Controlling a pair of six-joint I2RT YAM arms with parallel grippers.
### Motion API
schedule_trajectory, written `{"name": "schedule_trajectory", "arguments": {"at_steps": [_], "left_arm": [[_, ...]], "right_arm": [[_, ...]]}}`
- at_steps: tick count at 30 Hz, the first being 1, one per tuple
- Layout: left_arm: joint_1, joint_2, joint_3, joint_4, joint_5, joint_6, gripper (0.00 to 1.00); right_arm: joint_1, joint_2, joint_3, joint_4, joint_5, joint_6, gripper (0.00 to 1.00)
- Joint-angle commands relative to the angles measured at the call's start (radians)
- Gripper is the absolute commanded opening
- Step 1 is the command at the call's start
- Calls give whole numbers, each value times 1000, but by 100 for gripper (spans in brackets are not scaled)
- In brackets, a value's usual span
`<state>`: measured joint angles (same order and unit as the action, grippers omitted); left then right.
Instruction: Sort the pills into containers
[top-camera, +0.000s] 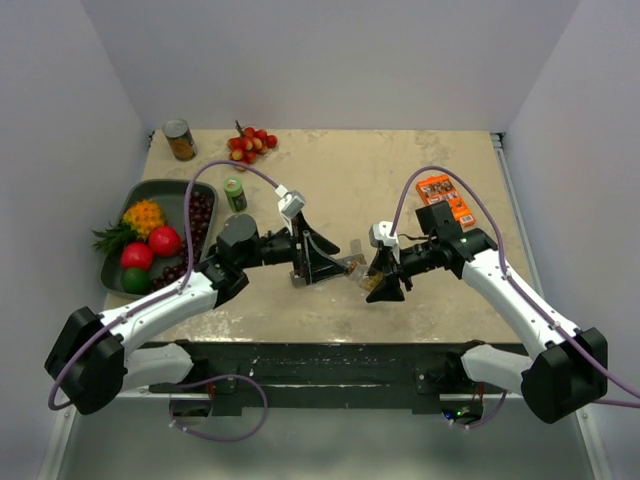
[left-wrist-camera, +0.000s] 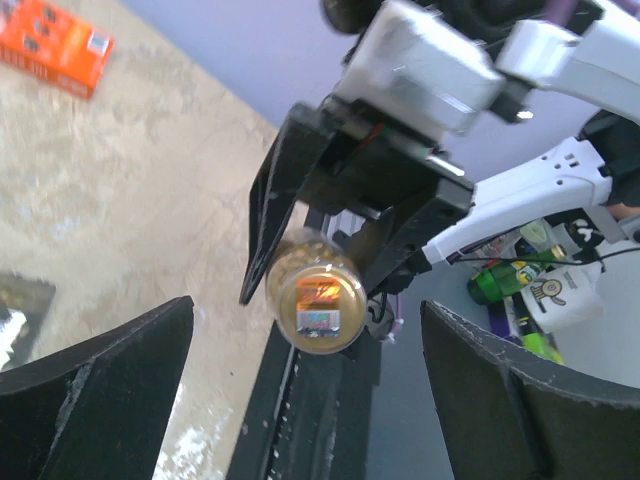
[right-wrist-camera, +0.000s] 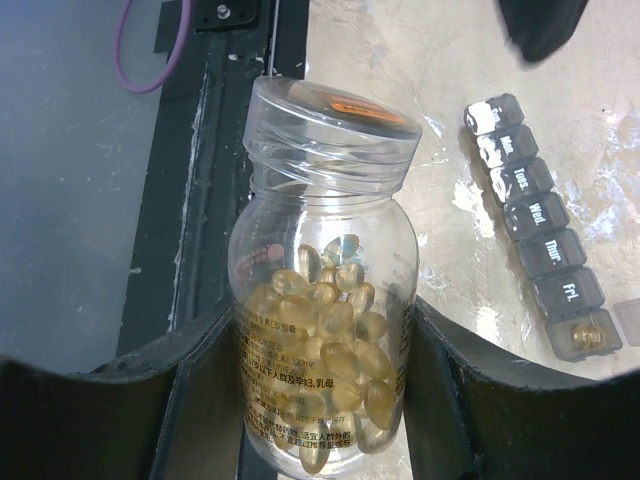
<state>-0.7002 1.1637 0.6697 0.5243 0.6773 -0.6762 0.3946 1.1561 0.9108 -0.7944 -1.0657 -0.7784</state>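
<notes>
The right tool (right-wrist-camera: 322, 350) is clamped on the lower body of a small clear bottle (right-wrist-camera: 325, 280), one finger on each side, and holds it over the worktop (right-wrist-camera: 440, 90). Inside the bottle the pills (right-wrist-camera: 335, 350) show as a heap of yellowish capsules filling roughly its lower half. A clear cap (right-wrist-camera: 335, 125) sits on the neck, so nothing looks ready to be tipped out yet. The left tool (left-wrist-camera: 305, 310) stands wide apart and holds nothing. In its own view the capped end of the bottle faces it squarely, between the two fingers and a little beyond their tips, touching neither. From above, the bottle is at 3 o'clock of the left tool, with the right tool just past it on the same line. Further out, at 2 to 3 o'clock from the bottle in the right wrist view, the strip of containers (right-wrist-camera: 535, 225) lies flat on the worktop, apart from both tools. Six day-labelled lids are down; whether anything lies under them cannot be told. The end compartment (right-wrist-camera: 585, 335), toward 4 o'clock, stands open with something yellowish inside. The sorting therefore looks barely begun: most likely the cap must come off, the shut lids be raised, and pills go into each.
</notes>
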Motion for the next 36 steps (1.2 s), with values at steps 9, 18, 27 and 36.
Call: {"name": "schedule_trajectory", "arguments": {"at_steps": [9, 18, 27, 36], "left_arm": [[-1, 51, 175, -348, -56, -143, 99], [-47, 111, 257, -425, -91, -125, 93], [-58, 140, 269, -422, -68, -129, 71], [-59, 151, 268, -408, -15, -132, 41]], "right_arm": [[6, -18, 13, 66, 39, 39, 0], [6, -13, 14, 73, 46, 48, 0], [4, -12, 13, 77, 47, 54, 0], [6, -9, 11, 90, 56, 68, 0]]}}
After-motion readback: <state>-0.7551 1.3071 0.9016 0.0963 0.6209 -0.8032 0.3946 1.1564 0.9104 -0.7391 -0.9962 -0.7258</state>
